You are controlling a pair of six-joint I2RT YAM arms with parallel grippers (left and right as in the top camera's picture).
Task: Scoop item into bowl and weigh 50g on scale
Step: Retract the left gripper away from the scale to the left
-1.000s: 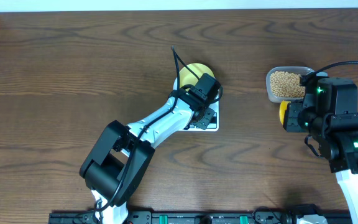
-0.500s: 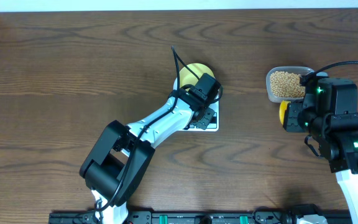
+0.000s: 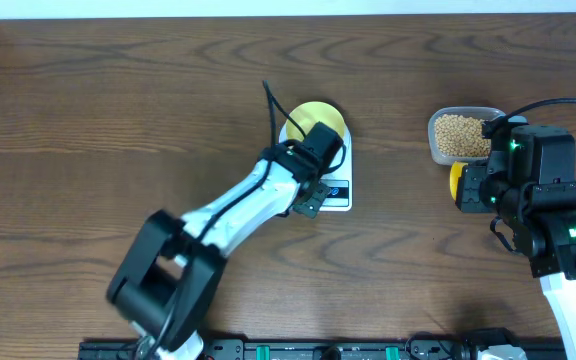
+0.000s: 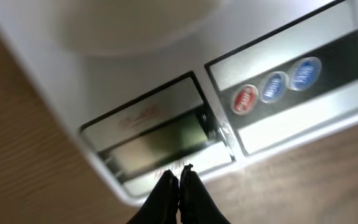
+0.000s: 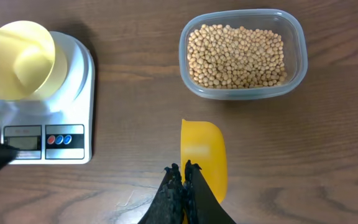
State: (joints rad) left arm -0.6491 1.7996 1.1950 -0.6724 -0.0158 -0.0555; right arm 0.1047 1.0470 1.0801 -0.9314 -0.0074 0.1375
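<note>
While your left gripper (image 4: 179, 177), pressed together, hovers at the scale (image 4: 104, 87) display (image 4: 160, 140), move it left and up, away from the scale; your right gripper (image 5: 182, 171), also closed, holds the scoop (image 5: 202, 146).

The bowl (image 5: 17, 59) sits on the scale (image 5: 79, 81), left of the tub (image 5: 297, 37) holding the beans (image 5: 235, 56); the scoop (image 5: 202, 152) is held up in the right gripper

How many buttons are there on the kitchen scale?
3. They sit in a row on the scale, right of the display: a red button nearest it, then a middle blue button and an outer blue button. None seem hidden.
</note>
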